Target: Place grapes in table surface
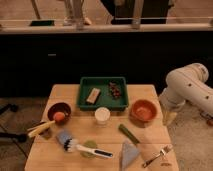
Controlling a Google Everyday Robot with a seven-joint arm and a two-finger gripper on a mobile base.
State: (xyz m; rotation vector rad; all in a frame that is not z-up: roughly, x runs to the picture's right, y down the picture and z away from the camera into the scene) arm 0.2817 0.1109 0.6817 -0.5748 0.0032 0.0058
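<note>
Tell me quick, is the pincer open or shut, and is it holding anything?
Pincer: open, empty, hanging beside the table, at its right edge; grapes lie in the green tray.

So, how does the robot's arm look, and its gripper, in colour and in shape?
The arm is smooth and white, built of thick rounded segments like bent tubes. No cables show, only small dark dots. The gripper, beside the right edge of the table near the orange bowl, is narrow and pale cream.
</note>
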